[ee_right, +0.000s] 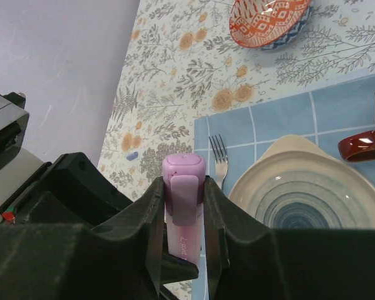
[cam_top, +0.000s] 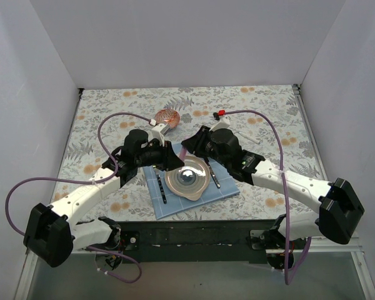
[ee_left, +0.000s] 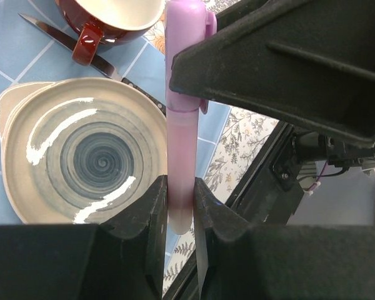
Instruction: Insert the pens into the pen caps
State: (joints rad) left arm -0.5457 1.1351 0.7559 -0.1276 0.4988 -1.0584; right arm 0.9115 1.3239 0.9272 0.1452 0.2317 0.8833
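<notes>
Though clear of the counter [cam_top: 269,106], the pink pen [ee_left: 181,150] is held at both ends near the plate [cam_top: 175,184] | left gripper [ee_left: 180,203]: clamped narrowly on pen's pale lower end | right gripper [ee_right: 184,206]: clamped on pink cap [ee_right: 184,172], which covers pen's other end | fork [ee_right: 219,159] lies beside plate on blue mat [ee_right: 281,119].

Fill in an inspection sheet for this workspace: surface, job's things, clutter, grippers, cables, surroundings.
Surface: floral cloth; blue mat under the plate.
Job's things: pink pen and pink cap, held in line above the plate; the cap looks at least partly on.
Clutter: fork, knife, bowl, red mug.
Grippers: left gripper has its jaws shut on the pen; right gripper has its jaws shut on the cap.
Cables: purple cables loop from both arms.
Surroundings: plain white walls.
</notes>
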